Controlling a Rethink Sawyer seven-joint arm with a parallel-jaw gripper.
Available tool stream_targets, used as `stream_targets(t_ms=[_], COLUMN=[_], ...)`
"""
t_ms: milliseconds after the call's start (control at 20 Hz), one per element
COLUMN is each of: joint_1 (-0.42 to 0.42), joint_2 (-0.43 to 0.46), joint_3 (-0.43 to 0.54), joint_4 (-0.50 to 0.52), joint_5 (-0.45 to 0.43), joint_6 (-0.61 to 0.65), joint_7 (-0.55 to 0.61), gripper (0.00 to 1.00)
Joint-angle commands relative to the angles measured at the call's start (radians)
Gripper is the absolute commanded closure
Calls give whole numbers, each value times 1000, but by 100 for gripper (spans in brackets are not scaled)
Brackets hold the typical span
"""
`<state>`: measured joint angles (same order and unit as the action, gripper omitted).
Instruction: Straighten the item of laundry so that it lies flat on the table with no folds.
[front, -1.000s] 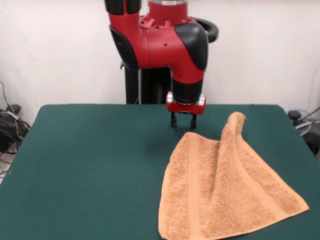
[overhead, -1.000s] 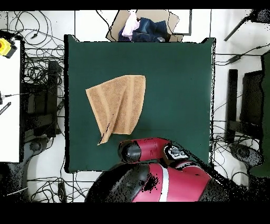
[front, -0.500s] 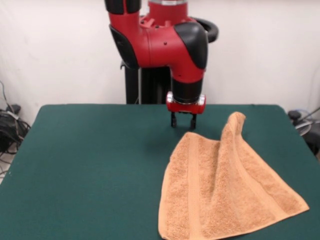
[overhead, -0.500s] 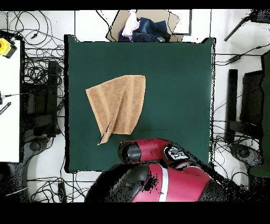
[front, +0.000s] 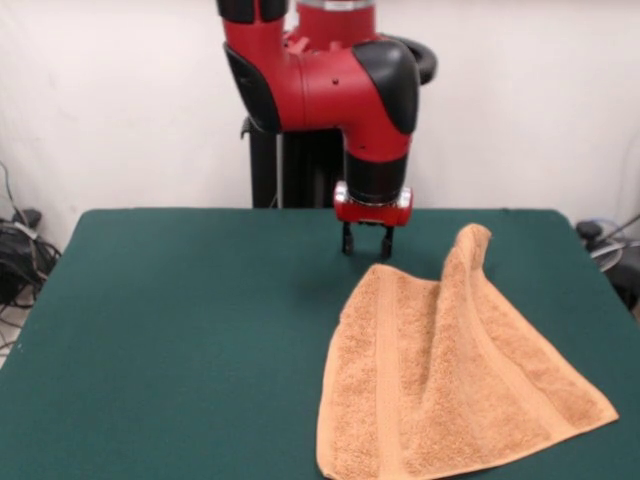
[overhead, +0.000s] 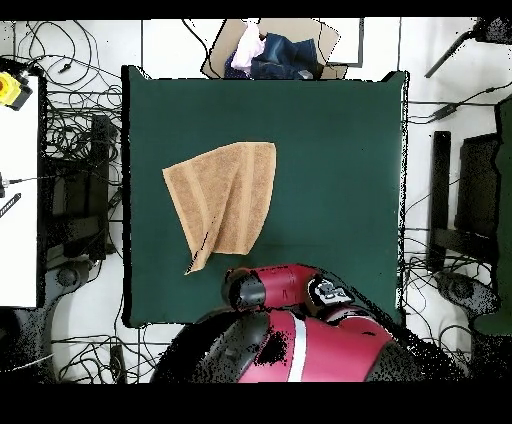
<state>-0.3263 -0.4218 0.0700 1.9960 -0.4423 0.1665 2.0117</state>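
The light orange-tan towel (front: 450, 380) lies on the dark green table (front: 180, 320), right of the middle in the front view. It is not flat: a raised fold runs from its peaked far corner toward the front. In the overhead view the towel (overhead: 225, 200) sits left of the table's (overhead: 330, 160) centre, one corner drawn to a point toward the robot. My gripper (front: 367, 243) hangs just above the table right behind the towel's far edge, open and empty, not touching the cloth. In the overhead view the red arm (overhead: 285, 287) hides it.
A cardboard box with clothes (overhead: 270, 50) stands past the table's far edge in the overhead view. Cables lie on the floor around the table. A white side table (overhead: 18, 180) stands at the left.
The arm has shifted only a hair; the gripper stays at the same spot behind the towel. The towel has not moved.
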Motion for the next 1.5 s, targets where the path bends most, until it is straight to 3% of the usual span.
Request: stream_targets(t_ms=[50,650,1050,1500], joint_1=[-21,-23,-19,4], joint_2=[-28,-104,-70,45], joint_3=[31,56,66,36], joint_4=[-60,-67,-69,-64], joint_5=[45,82,101,95], joint_6=[73,206,173,-4], joint_7=[76,49,88,160], gripper=[0,0,0,0])
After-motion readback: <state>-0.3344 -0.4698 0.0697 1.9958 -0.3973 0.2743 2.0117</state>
